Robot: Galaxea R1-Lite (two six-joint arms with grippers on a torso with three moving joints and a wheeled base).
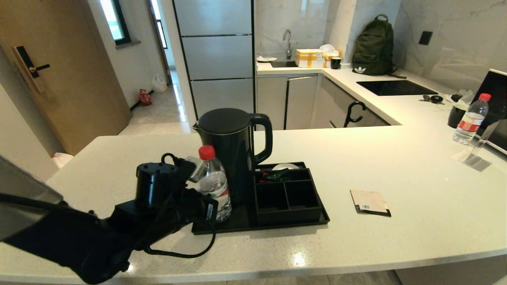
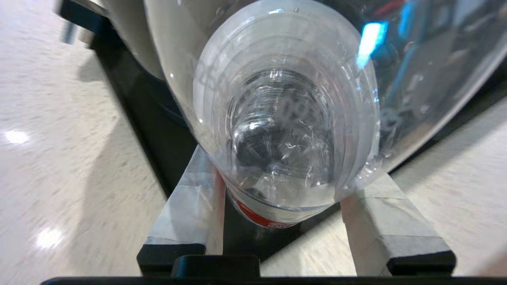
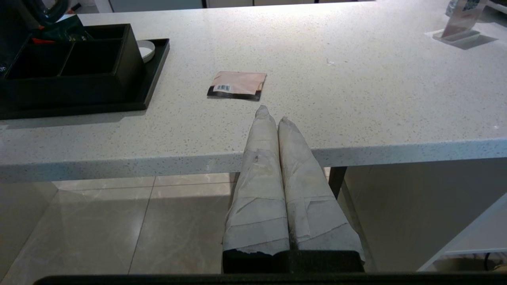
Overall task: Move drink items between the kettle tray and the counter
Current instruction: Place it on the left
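My left gripper (image 1: 214, 201) is shut on the clear water bottle (image 1: 214, 184) with the red cap, which is upright at the left front of the black kettle tray (image 1: 277, 223), beside the kettle (image 1: 231, 146). In the left wrist view the taped fingers (image 2: 190, 206) press both sides of the bottle (image 2: 285, 118) over the tray's edge (image 2: 138, 99); I cannot tell whether it is lifted. The beige sachet (image 1: 370, 202) lies flat on the counter (image 1: 396, 166), right of the tray. My right gripper (image 3: 274, 115) is shut and empty, low at the counter's front edge (image 3: 356, 152), near the sachet (image 3: 237, 84).
A black four-compartment box (image 1: 287, 196) with red and green packets sits on the tray, with a white dish (image 1: 285, 166) behind it. A second water bottle (image 1: 470, 118), a dark cup (image 1: 456, 114) and a clear stand (image 1: 475, 156) are at the far right.
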